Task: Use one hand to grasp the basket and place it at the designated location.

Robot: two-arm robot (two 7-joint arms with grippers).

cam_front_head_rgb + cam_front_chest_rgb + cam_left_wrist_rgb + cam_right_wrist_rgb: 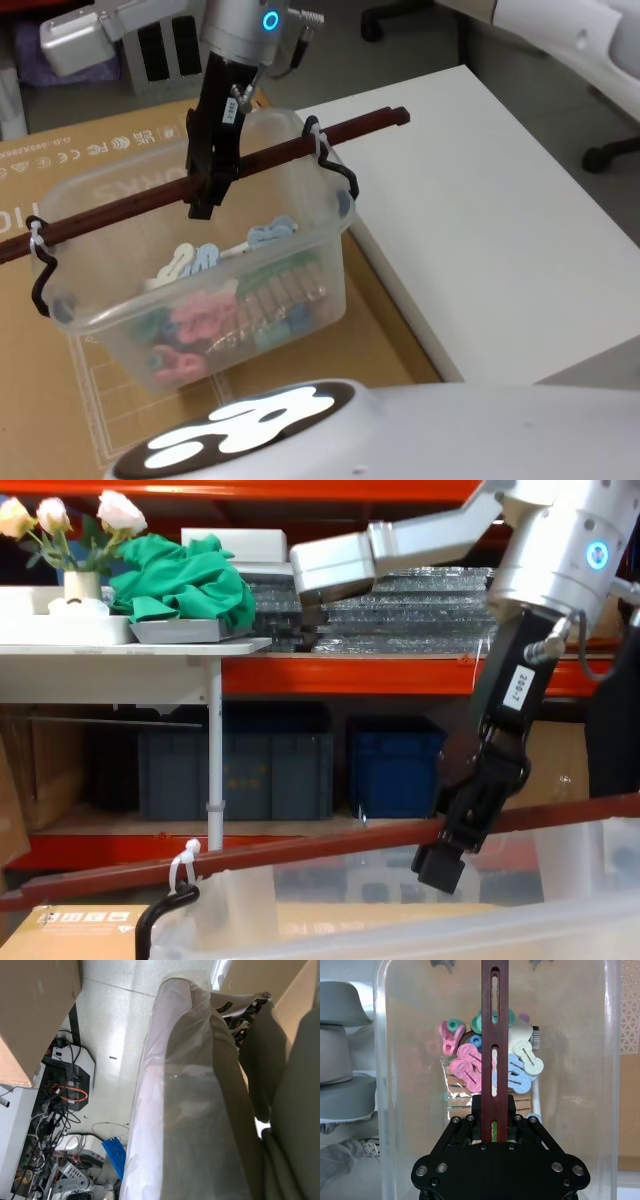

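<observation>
The basket (120, 300) is a translucent whitish tub over a cardboard box, and whether it rests on the box I cannot tell. It holds several pastel clips (200, 320). Its long red-brown slotted handle (110, 212) runs slantwise above the rim, tied to black hinges (345, 180) at both ends. My right gripper (205, 190) comes down from behind and is shut on the handle near its middle. In the right wrist view the black fingers (512, 1110) clamp the handle (495, 1035) above the clips (467, 1067). From the chest the gripper (447, 860) holds the sloping handle (300, 850).
A white table (480, 200) lies right of the basket, its corner close to the tub. The cardboard box (60, 160) spreads left and behind. Shelves with blue crates (390, 765) stand far back. The left wrist view looks past a plastic-wrapped column (190, 1110) to cables (60, 1110) on the floor.
</observation>
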